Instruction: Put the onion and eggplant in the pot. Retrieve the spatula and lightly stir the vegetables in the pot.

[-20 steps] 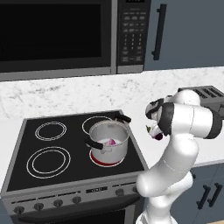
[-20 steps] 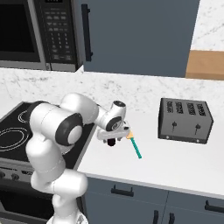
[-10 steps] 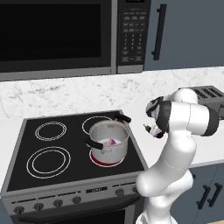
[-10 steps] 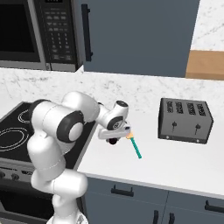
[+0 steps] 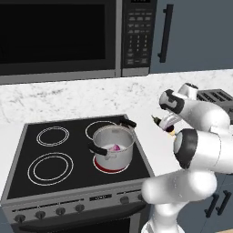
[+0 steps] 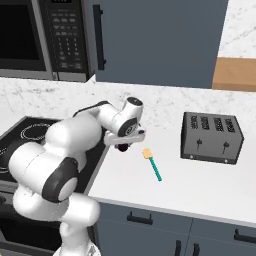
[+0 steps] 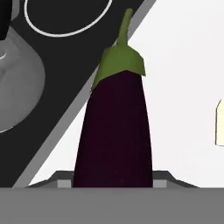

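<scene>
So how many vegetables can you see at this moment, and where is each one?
2. The onion lies inside the pot on the stove. The eggplant is held by the gripper, above the counter beside the stove. The pot's wall may hide others.

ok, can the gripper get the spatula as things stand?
Probably not yet: the gripper is shut on the eggplant. The spatula lies bare on the counter close by, nothing over it.

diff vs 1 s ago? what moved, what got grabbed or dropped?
The hand has closed on the eggplant and risen, lifting it off the counter; nothing let go. The pot with the onion inside, the spatula on the counter and the toaster stayed put.
</scene>
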### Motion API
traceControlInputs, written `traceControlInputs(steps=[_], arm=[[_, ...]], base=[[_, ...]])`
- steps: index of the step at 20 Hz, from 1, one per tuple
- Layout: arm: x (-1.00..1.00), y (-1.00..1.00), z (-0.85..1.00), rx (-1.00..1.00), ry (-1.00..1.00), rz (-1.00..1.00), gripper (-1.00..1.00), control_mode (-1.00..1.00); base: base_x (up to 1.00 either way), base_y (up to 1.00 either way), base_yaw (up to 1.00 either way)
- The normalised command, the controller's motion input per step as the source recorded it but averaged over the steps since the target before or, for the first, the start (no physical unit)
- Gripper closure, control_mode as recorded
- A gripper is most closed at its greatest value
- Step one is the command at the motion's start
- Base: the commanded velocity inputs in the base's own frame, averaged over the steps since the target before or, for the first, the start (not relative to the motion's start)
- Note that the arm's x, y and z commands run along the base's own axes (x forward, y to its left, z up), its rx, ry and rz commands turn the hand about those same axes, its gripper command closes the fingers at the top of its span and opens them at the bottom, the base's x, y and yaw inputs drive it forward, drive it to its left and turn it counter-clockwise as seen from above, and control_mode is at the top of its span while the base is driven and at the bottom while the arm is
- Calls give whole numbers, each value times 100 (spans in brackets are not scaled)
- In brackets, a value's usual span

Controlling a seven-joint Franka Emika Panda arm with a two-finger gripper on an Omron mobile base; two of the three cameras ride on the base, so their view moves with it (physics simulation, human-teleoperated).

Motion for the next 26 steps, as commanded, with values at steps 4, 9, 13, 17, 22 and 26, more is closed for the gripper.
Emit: traceControlInputs(steps=[4, 9, 13, 17, 22, 26], arm=[[-52, 73, 83, 0, -13, -1, 100, -100], [-22, 100, 43, 0, -10, 0, 100, -100], [0, 100, 14, -6, 0, 0, 100, -100], [0, 98, 9, -6, 8, 0, 100, -100], [45, 91, -32, -7, 24, 0, 100, -100], [49, 48, -70, -3, 15, 0, 100, -100]], base=[[0, 0, 0], [0, 0, 0], [0, 0, 0], [0, 0, 0], [0, 0, 0], [0, 0, 0]])
